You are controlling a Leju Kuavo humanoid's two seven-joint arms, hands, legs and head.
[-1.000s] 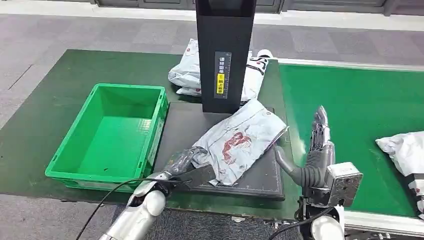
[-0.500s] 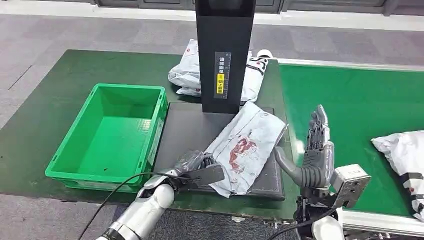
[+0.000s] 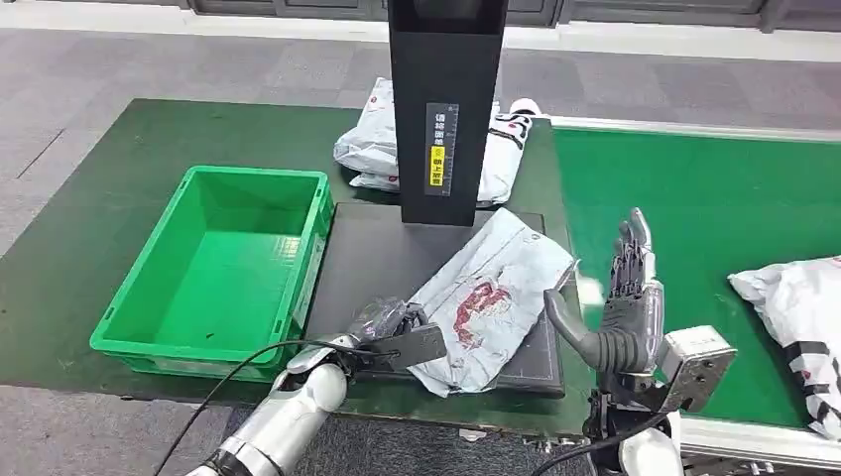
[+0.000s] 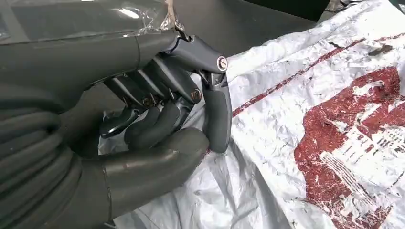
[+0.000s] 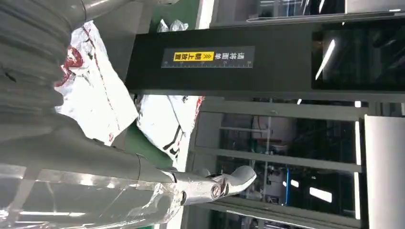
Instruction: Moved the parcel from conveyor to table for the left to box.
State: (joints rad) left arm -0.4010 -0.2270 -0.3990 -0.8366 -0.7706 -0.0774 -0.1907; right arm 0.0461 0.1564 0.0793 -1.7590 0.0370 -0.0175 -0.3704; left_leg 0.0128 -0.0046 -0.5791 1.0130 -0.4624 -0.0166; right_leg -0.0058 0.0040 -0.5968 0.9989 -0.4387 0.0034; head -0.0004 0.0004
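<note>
1. Parcel, a crinkled grey poly mailer with a red print, is being supported on the black platform at the foot of the black upright column, between the green crate and the green conveyor belt.
2. The near corner of the parcel is being pinched by the left hand; in the left wrist view, the thumb and the curled fingers are seen closed on the film.
3. The right hand is being held upright just beside the parcel's right edge, fingers extended and apart, with nothing held.
4. Slippage is being risked: only a thin fold of slick film is being gripped, so the corner is judged likely to pull free under a drag or lift.
5. Snagging is being risked: the parcel's upper edge is lying close against the column base, and a pull toward the crate could be checked there.
6. Overhang is being risked: the parcel's near end is extending past the platform edge, so a release here could allow a slide off the platform.
7. A further parcel is being carried on the belt near the right arm; contact is possible.
</note>
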